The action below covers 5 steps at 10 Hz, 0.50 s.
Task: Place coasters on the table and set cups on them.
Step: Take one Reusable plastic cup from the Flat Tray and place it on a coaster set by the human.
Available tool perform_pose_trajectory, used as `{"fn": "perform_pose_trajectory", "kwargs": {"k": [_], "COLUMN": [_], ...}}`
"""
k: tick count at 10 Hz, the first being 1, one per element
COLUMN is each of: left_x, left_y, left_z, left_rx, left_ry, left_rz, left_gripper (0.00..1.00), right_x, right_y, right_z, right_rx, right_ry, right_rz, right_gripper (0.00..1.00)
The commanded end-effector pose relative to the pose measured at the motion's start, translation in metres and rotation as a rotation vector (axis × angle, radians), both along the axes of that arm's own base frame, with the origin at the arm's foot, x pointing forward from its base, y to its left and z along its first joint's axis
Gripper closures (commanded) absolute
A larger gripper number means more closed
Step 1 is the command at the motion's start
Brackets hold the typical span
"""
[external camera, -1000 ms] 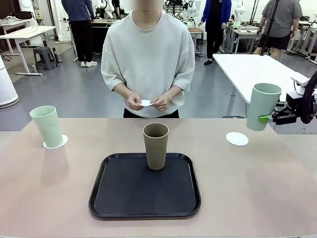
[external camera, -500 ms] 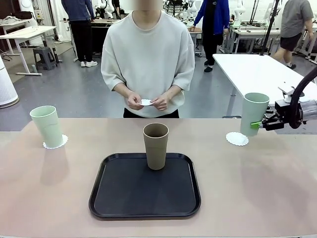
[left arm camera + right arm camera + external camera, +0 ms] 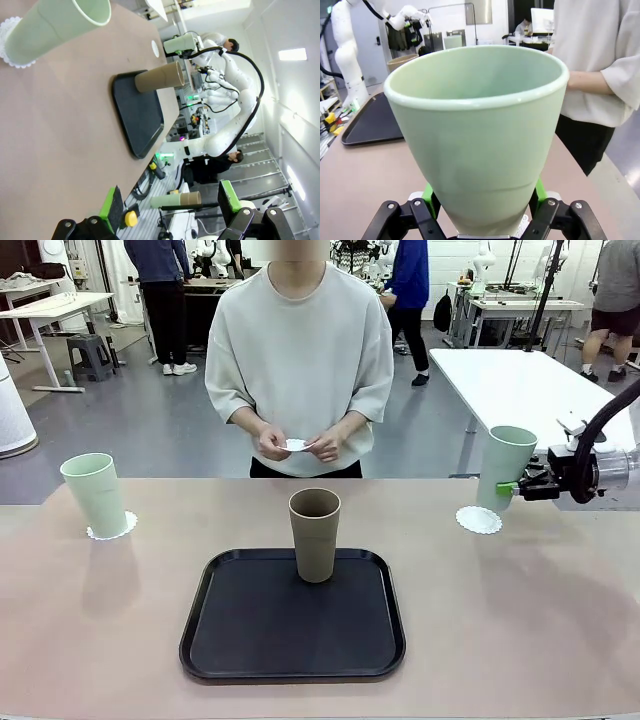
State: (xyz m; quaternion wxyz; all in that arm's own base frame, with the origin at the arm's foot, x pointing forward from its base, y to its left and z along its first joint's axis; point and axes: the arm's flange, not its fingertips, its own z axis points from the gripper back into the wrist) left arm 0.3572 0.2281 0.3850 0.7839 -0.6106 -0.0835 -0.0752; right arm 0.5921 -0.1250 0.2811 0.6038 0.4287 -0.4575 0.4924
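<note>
Open lab hall, grey floor [image 3: 150,430], bright even light. Long white table [image 3: 520,380] behind on the right; smaller white table [image 3: 50,308] far left with a dark stool [image 3: 92,355] beside it. A few people [image 3: 162,300] stand among benches at the back.

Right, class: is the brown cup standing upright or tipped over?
Upright: the brown cup stands on its base near the far edge of the black tray, its open rim facing up.
</note>
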Motion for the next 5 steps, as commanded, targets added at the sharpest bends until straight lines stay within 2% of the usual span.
{"fn": "perform_pose_trajectory", "kwargs": {"k": [1, 2, 3, 4, 5], "left_x": [-0.001, -0.001, -0.001, -0.001, -0.001], "left_y": [0.001, 0.001, 0.001, 0.001, 0.001], "left_z": [0.002, 0.002, 0.002, 0.002, 0.002], "left_rx": [0.005, 0.005, 0.005, 0.005, 0.005], "left_ry": [0.006, 0.006, 0.006, 0.006, 0.006], "left_rz": [0.007, 0.007, 0.007, 0.007, 0.007], "left_gripper": [0.0, 0.0, 0.0, 0.0, 0.0], "right_x": [0.011, 0.012, 0.009, 0.003, 0.003], "right_y": [0.001, 0.001, 0.002, 0.002, 0.002], "right_z": [0.0, 0.001, 0.007, -0.005, -0.005], "right_rx": [0.037, 0.045, 0.013, 0.011, 0.011], "right_ry": [0.034, 0.042, 0.065, 0.02, 0.02], "right_rz": [-0.013, -0.025, -0.103, -0.006, -0.006], "right_gripper": [0.18, 0.18, 0.18, 0.18, 0.18]}}
